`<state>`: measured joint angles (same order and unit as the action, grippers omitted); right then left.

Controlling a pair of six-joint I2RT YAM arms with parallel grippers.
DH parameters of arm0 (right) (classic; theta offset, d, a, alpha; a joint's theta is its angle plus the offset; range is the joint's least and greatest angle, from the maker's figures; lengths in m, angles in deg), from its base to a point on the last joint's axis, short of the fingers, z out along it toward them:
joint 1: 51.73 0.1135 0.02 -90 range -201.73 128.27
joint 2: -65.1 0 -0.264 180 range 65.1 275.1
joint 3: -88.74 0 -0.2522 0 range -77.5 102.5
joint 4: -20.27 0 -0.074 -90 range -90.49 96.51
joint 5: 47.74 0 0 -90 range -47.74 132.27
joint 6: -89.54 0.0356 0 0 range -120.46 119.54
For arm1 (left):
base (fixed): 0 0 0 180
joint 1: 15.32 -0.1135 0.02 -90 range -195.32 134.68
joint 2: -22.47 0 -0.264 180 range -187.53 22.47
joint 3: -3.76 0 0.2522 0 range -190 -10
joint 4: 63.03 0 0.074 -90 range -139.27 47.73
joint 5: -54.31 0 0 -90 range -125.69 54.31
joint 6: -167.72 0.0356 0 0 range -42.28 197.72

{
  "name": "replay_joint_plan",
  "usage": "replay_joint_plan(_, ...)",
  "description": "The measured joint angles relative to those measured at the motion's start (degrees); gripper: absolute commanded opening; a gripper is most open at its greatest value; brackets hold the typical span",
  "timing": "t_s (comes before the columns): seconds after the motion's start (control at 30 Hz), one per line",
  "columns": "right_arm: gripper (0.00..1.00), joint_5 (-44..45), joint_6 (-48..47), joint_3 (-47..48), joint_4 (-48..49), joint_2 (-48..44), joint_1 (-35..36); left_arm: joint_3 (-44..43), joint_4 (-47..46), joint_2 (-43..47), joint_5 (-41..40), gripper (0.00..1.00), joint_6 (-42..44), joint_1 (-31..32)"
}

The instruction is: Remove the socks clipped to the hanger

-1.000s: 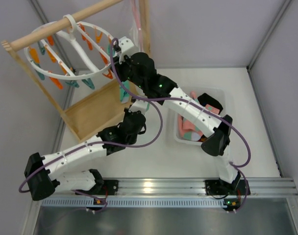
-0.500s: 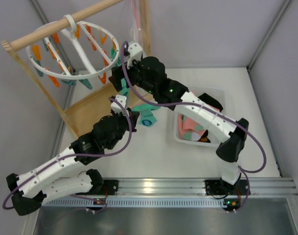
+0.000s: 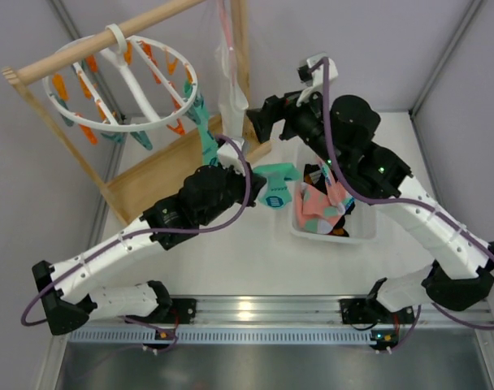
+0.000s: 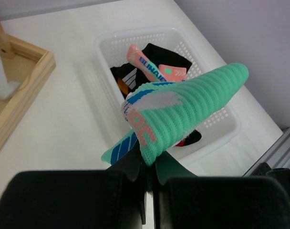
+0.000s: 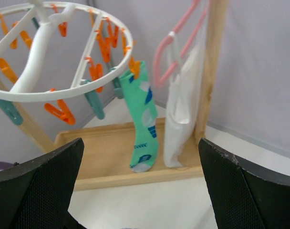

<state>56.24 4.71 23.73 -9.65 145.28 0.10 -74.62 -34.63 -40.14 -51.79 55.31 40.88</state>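
Note:
The white ring hanger (image 3: 127, 77) with orange and teal clips hangs from the wooden rail at the back left. One mint sock (image 3: 205, 138) with blue patches is still clipped to its right rim; in the right wrist view the hanger (image 5: 28, 71) and this clipped sock (image 5: 142, 119) hang straight ahead. My left gripper (image 3: 253, 180) is shut on another mint sock (image 3: 273, 187), held in the air just left of the basket. In the left wrist view that held sock (image 4: 183, 107) sticks up from the left gripper (image 4: 150, 164) over the basket. My right gripper (image 3: 259, 122) is open and holds nothing, to the right of the hanger.
A white basket (image 3: 369, 234) right of centre holds pink, mint and black socks (image 3: 320, 207). The wooden frame's base (image 3: 153, 183) lies under the hanger. A white cloth bag (image 5: 183, 109) on a pink hanger hangs by the frame's right post (image 5: 212, 57).
The right gripper opened and drew back to the right, away from the hanger's clips. The left arm carried the mint sock rightward to the basket. The ring hardly moved.

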Motion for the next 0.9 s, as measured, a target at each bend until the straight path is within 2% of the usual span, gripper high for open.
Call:
replay_joint_plan(0.27, 0.99, 10.3, 0.0, -5.0, -7.5, -13.2, -3.9, -15.1, -0.5, -18.2, 7.1, 0.00, -1.5, 0.0)
replay_joint_plan(0.5, 1.00, 17.8, -0.1, -9.1, -11.2, -22.9, -6.1, -36.0, 1.9, -43.9, 13.9, 0.00, -3.6, 0.0)
replay_joint_plan(0.6, 0.99, 19.4, 0.0, -10.5, -12.8, -25.5, -6.3, -42.1, 3.7, -54.0, 14.5, 0.00, -5.0, 0.1)
replay_joint_plan(0.77, 0.99, 21.1, 0.5, -13.0, -15.1, -28.4, -6.3, -44.0, 10.4, -64.7, 13.7, 0.00, -8.0, 0.2)
replay_joint_plan(0.9, 1.00, 22.4, 0.5, -14.6, -16.7, -29.9, -6.3, -43.9, 11.9, -65.3, 13.3, 0.11, -9.3, 0.2)
